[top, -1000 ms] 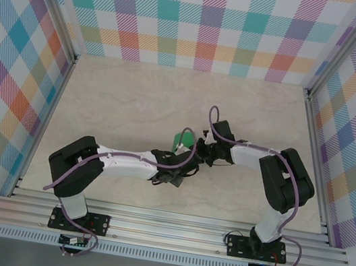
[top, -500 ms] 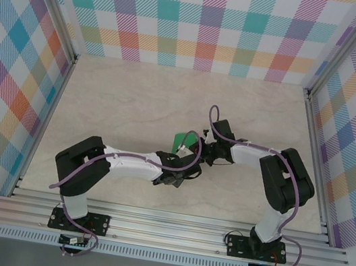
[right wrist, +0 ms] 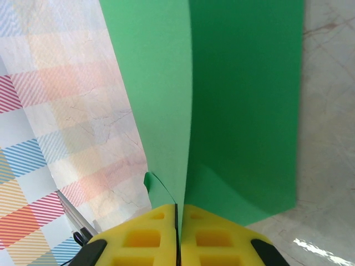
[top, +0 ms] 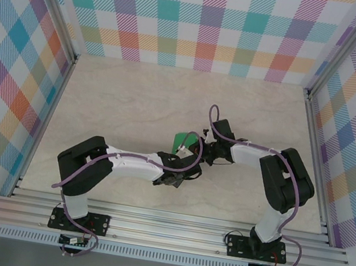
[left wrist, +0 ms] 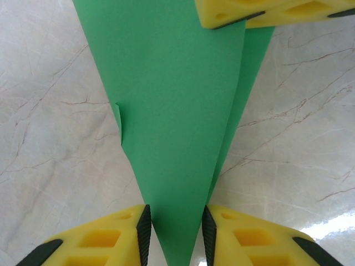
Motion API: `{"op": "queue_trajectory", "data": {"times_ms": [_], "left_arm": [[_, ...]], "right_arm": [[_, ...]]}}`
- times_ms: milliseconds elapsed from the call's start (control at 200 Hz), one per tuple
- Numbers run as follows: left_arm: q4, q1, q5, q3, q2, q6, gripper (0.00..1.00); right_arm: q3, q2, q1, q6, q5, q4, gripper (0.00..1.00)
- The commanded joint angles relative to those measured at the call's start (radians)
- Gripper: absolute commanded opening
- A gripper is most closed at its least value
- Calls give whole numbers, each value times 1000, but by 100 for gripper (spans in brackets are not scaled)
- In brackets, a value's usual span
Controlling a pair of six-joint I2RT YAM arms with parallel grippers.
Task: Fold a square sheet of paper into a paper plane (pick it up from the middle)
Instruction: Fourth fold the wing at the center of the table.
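From above, we see the folded green paper [top: 183,139] mid-table, with bare table [top: 122,96] open all round. On the left wrist, the left gripper [left wrist: 175,233] is parted, straddling the paper's narrow tip. On the right wrist, the right gripper [right wrist: 178,227] is clenched on the paper's fold.

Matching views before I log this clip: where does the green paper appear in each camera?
Top external: green paper, a small patch at mid-frame.
Left wrist: green paper runs down mid-frame, tapering toward the bottom edge.
Right wrist: green paper spans centre and right, from the top edge down.
Shared landmark: the marbled tabletop.
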Motion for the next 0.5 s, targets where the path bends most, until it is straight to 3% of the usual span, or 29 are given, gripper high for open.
{"op": "queue_trajectory", "data": {"times_ms": [0,265,495], "left_arm": [[4,-18,-26,27,-3,-12,34],[26,-21,-24,27,1,-7,35],[23,-21,-30,27,16,-12,26]], "right_arm": [[24,20,5,-17,-19,-17,7],[25,30,5,-16,-20,-17,8],[24,26,5,-19,-24,-19,8]]}}
